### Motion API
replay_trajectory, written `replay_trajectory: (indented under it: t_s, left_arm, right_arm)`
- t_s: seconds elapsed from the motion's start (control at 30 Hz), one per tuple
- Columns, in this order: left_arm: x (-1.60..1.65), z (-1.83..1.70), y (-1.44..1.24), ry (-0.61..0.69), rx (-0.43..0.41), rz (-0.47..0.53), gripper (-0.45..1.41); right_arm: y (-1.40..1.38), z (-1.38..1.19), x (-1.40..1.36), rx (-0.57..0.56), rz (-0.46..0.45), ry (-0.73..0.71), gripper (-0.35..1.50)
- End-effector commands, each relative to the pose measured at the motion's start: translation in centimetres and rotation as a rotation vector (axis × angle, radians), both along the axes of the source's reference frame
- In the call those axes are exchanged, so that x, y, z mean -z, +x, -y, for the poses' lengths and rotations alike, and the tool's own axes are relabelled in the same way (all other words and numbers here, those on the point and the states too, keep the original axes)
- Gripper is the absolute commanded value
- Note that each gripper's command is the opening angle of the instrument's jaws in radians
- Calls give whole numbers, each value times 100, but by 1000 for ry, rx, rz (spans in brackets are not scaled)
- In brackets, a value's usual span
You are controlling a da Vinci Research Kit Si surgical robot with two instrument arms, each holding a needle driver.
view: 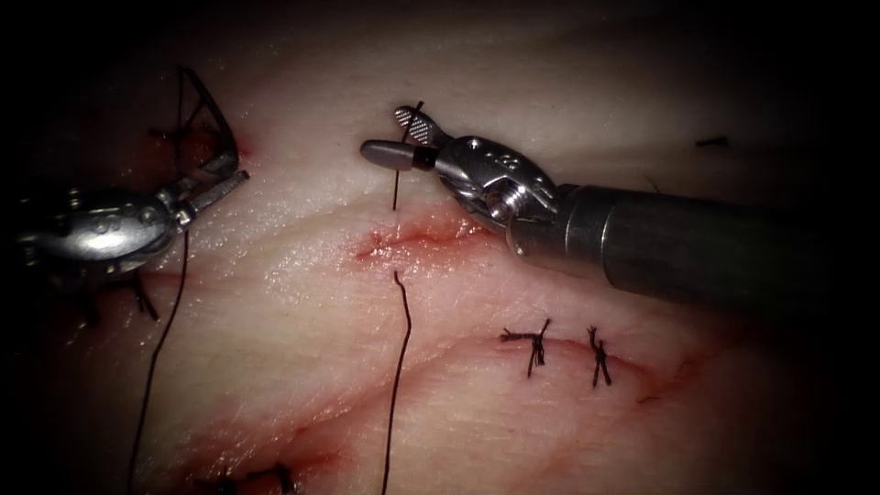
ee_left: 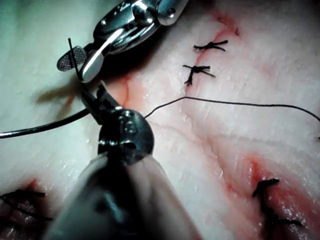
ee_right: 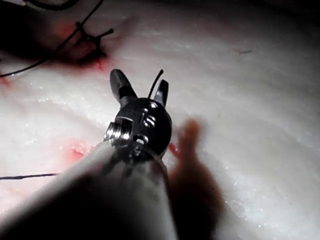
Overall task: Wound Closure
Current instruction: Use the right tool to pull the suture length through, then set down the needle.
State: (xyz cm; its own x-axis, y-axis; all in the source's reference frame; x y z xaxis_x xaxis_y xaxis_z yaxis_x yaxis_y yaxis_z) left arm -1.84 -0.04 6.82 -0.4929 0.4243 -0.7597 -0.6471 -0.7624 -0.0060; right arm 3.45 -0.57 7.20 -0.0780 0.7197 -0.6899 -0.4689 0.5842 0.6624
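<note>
Pale pork tissue point(view: 302, 302) takes up pretty much the whole bench shot, with a short open cut point(view: 417, 240) near its middle, wet with red fluid point(view: 385, 246). Toward the tissue's right edge there's an older cut line with 2 tied stitches point(view: 564, 350) sitting across it.

Right arm's tool point(view: 396, 136) comes in from the right and hangs just above the cut. Its jaws are spread apart, and a short thread end point(view: 400, 174) runs up between them, but they're not clamped on it. You can see the same thing from the right wrist view, thin strand poking up between the 2 open jaws.

Left arm's tool point(view: 218, 174) is way over by the tissue's left edge, left of the cut. Jaws closed on the curved needle point(view: 213, 108), gripping it near one end, with the rest of the curve arcing up clear of the tissue.

Long thread point(view: 163, 339) trails down from that tool toward the tissue's bottom edge. Another strand point(view: 400, 367) starts just under the cut and also runs toward the bottom edge.
</note>
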Motion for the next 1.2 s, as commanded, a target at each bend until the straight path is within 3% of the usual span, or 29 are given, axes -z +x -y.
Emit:
replay_trajectory:
  t_s: [0.03, 0.3, 0.33, 0.37, 0.4, 0.53, 0.6, 0.83, 1.07, 1.17, 1.2]
  left_arm:
    - [-9, -9, -8, -11, 3, -20, -8]
    - [-50, -58, -9, -43, -50, -190, -17]
    - [-57, -62, -10, -43, -55, -210, 2]
    - [-63, -64, -10, -39, -58, -228, 37]
    - [-80, -66, -12, -19, -55, -271, 108]
    - [-96, -61, -12, -16, -51, -280, 128]
    - [-99, -57, -11, -8, -79, -239, 138]
    - [-66, -61, -1, 80, -108, -138, 138]
    - [-36, -42, 43, 177, -151, -93, 116]
    - [-34, -17, 75, 254, -210, -125, 108]
    - [-33, -11, 85, 246, -305, -152, 97]
  right_arm:
    - [2, -9, 4, -12, -1, 1, 147]
    - [-27, -5, 28, 0, -32, 22, 140]
    - [-30, -4, 30, -3, -31, 17, 140]
    - [-32, -3, 32, -3, -31, 19, 140]
    - [-36, -1, 35, -9, -34, 19, 142]
    - [-39, 3, 38, -5, -34, 14, 142]
    - [-42, 6, 40, 0, -34, 9, 142]
    - [-49, 11, 42, 10, -37, 3, 142]
    - [-50, 15, 45, 15, -35, -7, 138]
    - [-50, 16, 45, 17, -33, -12, 137]
    - [-50, 17, 45, 17, -33, -13, 133]
